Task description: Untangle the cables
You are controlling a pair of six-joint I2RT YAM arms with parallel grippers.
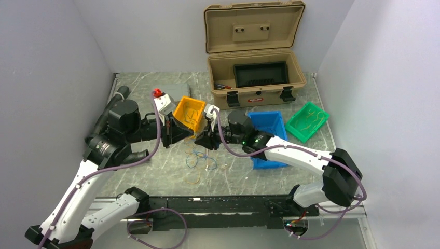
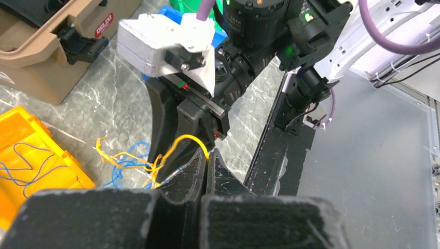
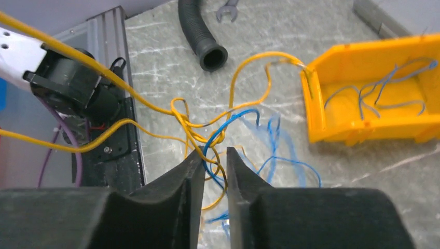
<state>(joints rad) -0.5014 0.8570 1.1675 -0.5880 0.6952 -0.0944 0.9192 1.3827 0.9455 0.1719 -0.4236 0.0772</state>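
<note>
Top view: cables (image 1: pixel 200 161), thin yellow and blue strands, a loose tangle on the desk (image 1: pixel 155 179) between both arms.
Left wrist view: left gripper (image 2: pixel 207 155) closed, pinching a yellow strand.
Right wrist view: right gripper (image 3: pixel 214 155) narrowly apart, knotted yellow-blue strands in the gap.

Tabletop (image 1: pixel 161 179) is showing a smooth, marble-patterned finish with slight sheen. Yellow bin (image 3: pixel 373 129) is looking like glossy moulded plastic; the cables (image 3: pixel 193 136) are wearing smooth plastic sheathing. Black hose (image 3: pixel 197 31) is presenting matt, ribbed.
</note>
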